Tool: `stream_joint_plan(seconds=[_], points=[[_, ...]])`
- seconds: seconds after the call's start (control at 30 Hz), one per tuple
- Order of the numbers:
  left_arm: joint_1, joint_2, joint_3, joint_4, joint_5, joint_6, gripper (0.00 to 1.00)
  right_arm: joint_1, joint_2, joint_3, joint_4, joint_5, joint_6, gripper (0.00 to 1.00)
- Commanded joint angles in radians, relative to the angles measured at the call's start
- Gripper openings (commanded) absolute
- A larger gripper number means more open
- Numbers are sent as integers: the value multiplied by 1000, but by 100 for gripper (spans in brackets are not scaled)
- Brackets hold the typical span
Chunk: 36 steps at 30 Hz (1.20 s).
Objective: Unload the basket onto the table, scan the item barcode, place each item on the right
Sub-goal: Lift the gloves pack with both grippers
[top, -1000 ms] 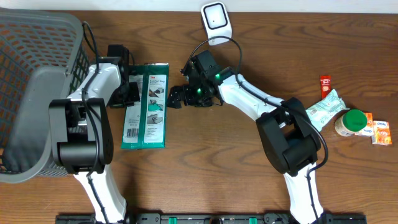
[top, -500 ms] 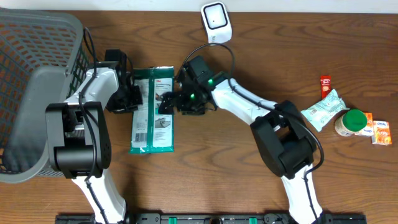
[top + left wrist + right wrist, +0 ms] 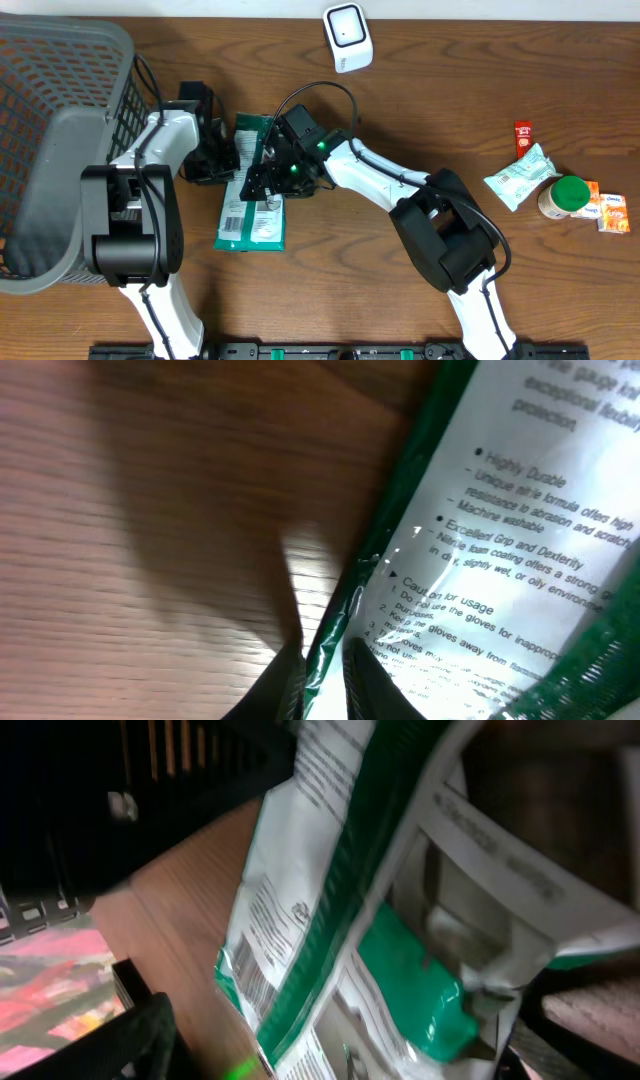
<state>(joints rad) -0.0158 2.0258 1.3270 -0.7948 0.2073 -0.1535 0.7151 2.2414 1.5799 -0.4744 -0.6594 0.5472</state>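
The pack [image 3: 255, 225] lies on the table [image 3: 400, 290] between the arms, well apart from the scanner [image 3: 347, 35]. The left gripper [image 3: 228, 165] pinches its edge. The right gripper [image 3: 266, 182] straddles it, but does not grip it yet. The slick film may slip from that thin pinch or buckle, hiding the barcode. There are one glove pack, one scanner, one basket [image 3: 60, 150] and two grippers.

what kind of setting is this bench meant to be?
Likely a mock shop checkout: a white barcode scanner, a grey shopping basket, and packaged goods such as the green glove pack and snack packets.
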Motion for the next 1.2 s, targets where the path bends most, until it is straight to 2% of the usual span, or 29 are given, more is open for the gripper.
stream_joint_plan(seconds=[0.0,0.17,0.27,0.3,0.33,0.37,0.5,0.57,0.6,0.67,0.7,0.77,0.93,1.07,1.17], points=[[-51,78,-65,1,30,-2,17,-21,69,-32,5,55,-34,87],[-73,78,-65,13,28,-2,17,-40,69,-32,18,51,-74,79],[-82,78,-65,13,29,-2,17,-42,69,-32,53,47,-93,67],[-84,78,-65,13,29,-2,17,-42,69,-32,60,46,-93,54],[-88,78,-65,13,29,-2,17,-42,69,-32,60,46,-93,50],[-92,78,-65,13,33,-2,17,-40,69,-32,59,46,-109,39],[-99,78,-65,20,44,-2,25,-39,69,-32,44,48,-153,29],[-99,78,-64,20,44,-2,25,-39,69,-32,44,48,-172,14],[-99,78,-64,19,44,-2,25,-39,69,-32,43,48,-198,1],[-99,77,-54,2,44,-2,19,-42,69,-32,28,48,-254,1],[-99,76,-45,-14,43,-2,13,-45,67,-32,24,48,-260,1],[-99,55,-39,-26,43,1,9,-53,55,-32,7,47,-278,1],[-99,-81,-39,-26,27,2,9,-68,-34,-32,-98,93,-428,1],[-99,-283,-39,-22,-6,-24,10,-67,-152,-32,-252,187,-569,1],[-99,-421,-39,-31,-110,-56,16,-81,-232,-32,-439,428,-587,1]])
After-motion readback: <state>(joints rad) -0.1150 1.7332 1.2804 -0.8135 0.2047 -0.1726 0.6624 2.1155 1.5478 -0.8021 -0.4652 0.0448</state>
